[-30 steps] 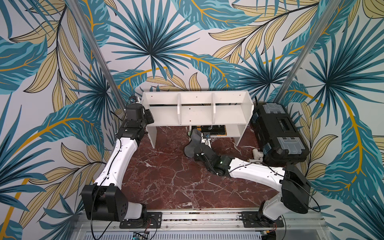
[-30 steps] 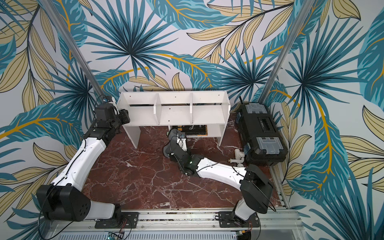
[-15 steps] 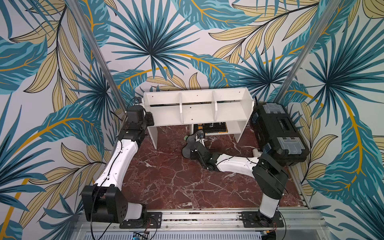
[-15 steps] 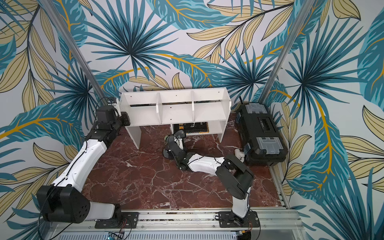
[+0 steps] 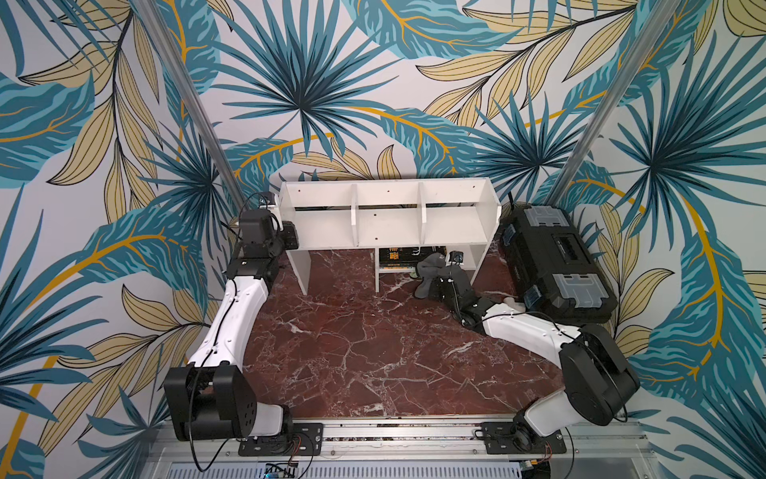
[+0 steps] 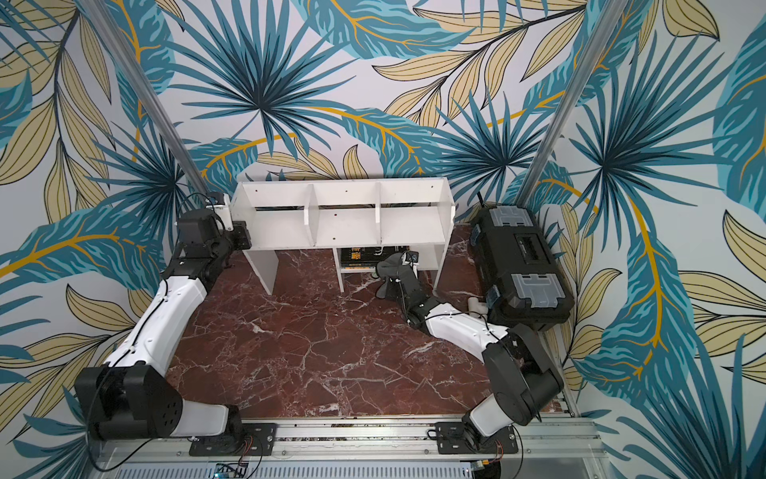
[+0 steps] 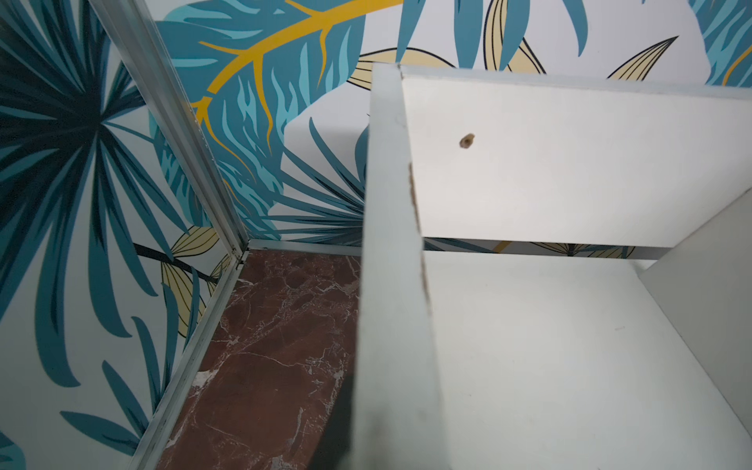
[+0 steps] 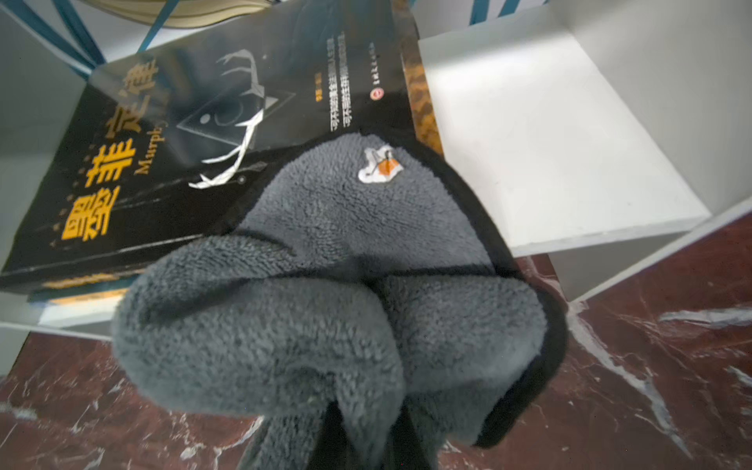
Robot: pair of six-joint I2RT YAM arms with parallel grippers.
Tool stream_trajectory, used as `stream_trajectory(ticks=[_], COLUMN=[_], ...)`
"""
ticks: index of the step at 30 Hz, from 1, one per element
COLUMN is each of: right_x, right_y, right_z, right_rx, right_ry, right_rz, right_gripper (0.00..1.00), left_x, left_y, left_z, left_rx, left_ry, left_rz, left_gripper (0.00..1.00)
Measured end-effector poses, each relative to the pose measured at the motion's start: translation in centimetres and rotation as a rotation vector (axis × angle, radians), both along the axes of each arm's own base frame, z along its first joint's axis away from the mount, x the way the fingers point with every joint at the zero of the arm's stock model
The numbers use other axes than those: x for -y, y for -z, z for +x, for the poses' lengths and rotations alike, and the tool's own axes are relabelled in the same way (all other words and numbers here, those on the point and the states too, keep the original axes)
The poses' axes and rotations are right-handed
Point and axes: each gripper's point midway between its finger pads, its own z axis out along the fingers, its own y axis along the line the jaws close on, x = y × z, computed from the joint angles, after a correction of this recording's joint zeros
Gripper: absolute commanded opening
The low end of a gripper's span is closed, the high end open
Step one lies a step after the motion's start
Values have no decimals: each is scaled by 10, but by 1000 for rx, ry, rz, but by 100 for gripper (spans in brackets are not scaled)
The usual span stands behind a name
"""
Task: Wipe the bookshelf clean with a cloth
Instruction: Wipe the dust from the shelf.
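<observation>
The white bookshelf point(image 5: 389, 195) point(image 6: 344, 195) stands against the back wall, with three upper compartments. My left gripper point(image 5: 289, 237) point(image 6: 240, 234) is at its left end panel. In the left wrist view that panel point(image 7: 390, 285) runs down between the jaws of the left gripper point(image 7: 386, 451), which is shut on it; one dark finger point(image 7: 337, 427) shows beside it. My right gripper point(image 5: 439, 282) point(image 8: 369, 439) is shut on the bunched dark-grey cloth point(image 5: 429, 269) point(image 6: 391, 269) point(image 8: 325, 305). The cloth hangs at the front of the low board point(image 8: 549, 142) under the right compartment, overlapping a book's corner.
A black book with gold lettering point(image 5: 398, 255) point(image 6: 358, 257) point(image 8: 203, 142) lies on the low board. A black toolbox with grey latches point(image 5: 555, 257) point(image 6: 522, 257) stands right of the shelf, with a small white part point(image 5: 514, 305) at its front corner. The floor is red marble point(image 5: 352, 352).
My right arm has carried the cloth to the right, from in front of the middle leg to the low right board. The left gripper has stayed on the end panel, and the shelf has shifted slightly.
</observation>
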Motion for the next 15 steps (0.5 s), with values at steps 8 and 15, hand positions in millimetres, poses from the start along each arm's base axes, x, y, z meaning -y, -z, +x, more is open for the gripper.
stream_trajectory(ticks=[8, 15], right_x=[-104, -153], right_y=[-11, -12], right_z=[-6, 10], right_rx=[18, 27], right_ry=[-211, -242], right_rz=[23, 81], right_gripper=[0, 0], left_x=[-8, 0], left_y=[-1, -1], left_z=[11, 13], left_rx=[39, 61], left_ry=[61, 87], left_rz=[4, 12], left_gripper=[0, 0])
